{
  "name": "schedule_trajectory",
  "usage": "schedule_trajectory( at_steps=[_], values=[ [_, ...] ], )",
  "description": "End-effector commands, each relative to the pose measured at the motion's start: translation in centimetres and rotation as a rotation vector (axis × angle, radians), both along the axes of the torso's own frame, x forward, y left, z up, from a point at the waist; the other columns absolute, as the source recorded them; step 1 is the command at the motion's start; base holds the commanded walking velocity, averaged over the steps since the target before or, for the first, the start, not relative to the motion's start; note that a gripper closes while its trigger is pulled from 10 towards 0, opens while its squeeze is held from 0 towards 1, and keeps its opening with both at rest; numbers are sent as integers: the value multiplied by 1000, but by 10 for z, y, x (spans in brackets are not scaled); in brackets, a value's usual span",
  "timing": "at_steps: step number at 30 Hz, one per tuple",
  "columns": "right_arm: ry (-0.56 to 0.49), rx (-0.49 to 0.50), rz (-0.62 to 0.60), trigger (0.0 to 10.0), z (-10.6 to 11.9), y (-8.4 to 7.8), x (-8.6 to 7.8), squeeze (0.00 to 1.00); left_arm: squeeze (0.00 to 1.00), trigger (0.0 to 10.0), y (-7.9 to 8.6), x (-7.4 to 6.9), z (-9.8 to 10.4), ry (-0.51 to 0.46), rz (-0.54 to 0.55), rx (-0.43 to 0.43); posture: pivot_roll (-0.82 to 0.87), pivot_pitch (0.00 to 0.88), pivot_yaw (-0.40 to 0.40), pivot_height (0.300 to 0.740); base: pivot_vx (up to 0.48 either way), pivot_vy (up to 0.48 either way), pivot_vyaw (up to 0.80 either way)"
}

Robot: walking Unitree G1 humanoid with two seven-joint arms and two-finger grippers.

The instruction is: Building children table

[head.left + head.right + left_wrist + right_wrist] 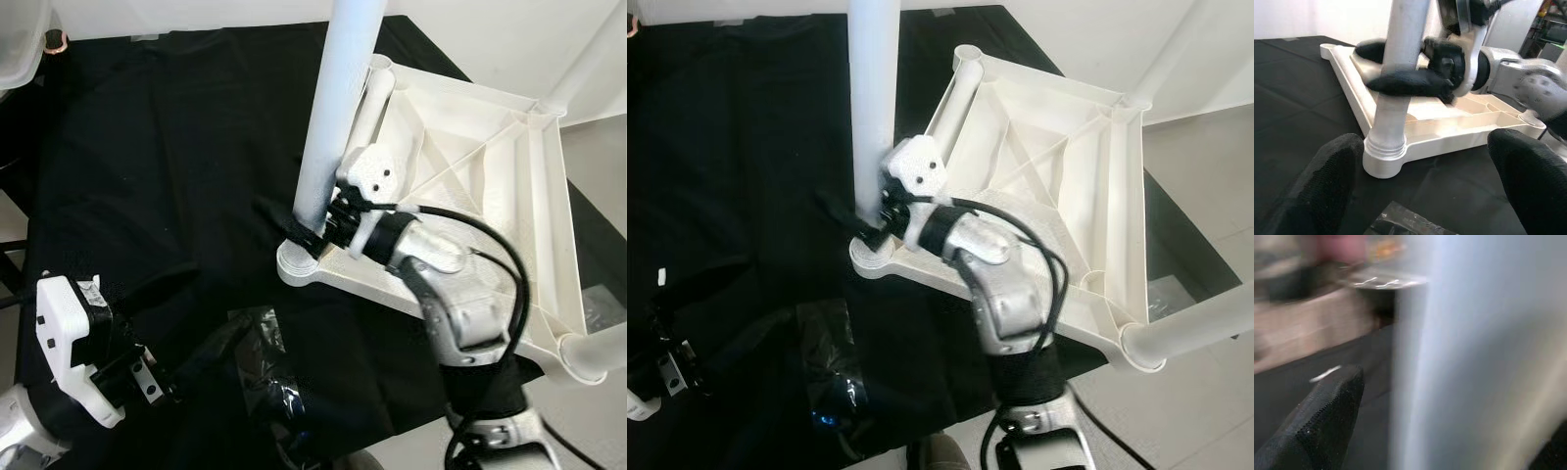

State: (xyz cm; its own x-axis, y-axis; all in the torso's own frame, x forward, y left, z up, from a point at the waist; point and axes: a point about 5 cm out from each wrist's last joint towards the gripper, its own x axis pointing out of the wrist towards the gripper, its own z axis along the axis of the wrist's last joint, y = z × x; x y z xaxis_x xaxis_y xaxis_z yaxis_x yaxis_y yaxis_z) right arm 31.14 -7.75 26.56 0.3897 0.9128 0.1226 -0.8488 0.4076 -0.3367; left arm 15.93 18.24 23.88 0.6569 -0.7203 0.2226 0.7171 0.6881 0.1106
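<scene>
A: Two grippers in frame. Right gripper (pixel 306 227): position and state?

B: Open around the white table leg (pixel 338 108), low on the shaft, just above the corner socket (pixel 297 264). One black finger (pixel 1410 84) across the near face of the leg, the other (pixel 1371 49) behind it. Not pinching the leg, per the left wrist view.

A: Leg orientation?

B: Upright, seated in the corner socket of the white tabletop (pixel 509 186). Threaded collar visible at the foot of the leg, touching the socket rim.

A: Tabletop placement?

B: Upside down on the black cloth (pixel 147 147), ribbed underside facing up. Far side hanging past the cloth edge, over the pale floor. Second leg (pixel 1200 331) fitted at the near right corner, third leg (pixel 593 64) at the far right corner. Fourth corner socket (pixel 965 54) open, no leg in it.

A: Left gripper (pixel 1425 181)?

B: Low over the cloth, near the leg-bearing corner but apart from it. Fingers spread wide, holding nothing. Aimed at the socket and leg base.

A: Other items?

B: Clear plastic bag (pixel 263 357) lying crumpled on the cloth, between the left gripper and the tabletop corner. Right wrist view blurred; leg surface close to the lens, one black fingertip (pixel 1327 416) beside it.
</scene>
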Motion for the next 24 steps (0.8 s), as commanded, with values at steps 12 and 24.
schedule_trajectory(
  at_steps=[12, 24],
  values=[
    [12, 3, 111, 0, 24, -23, 36, 0, 0, 10000, 1, -4, -2, 20, 7, 6, 187, 294, -123, 740, 0, 0, 0],
    [75, 8, 49, 0, -10, -13, 25, 0, 0, 10000, 1, -5, -3, 26, 6, 7, 177, 295, -127, 740, 0, 0, 0]
  ],
)
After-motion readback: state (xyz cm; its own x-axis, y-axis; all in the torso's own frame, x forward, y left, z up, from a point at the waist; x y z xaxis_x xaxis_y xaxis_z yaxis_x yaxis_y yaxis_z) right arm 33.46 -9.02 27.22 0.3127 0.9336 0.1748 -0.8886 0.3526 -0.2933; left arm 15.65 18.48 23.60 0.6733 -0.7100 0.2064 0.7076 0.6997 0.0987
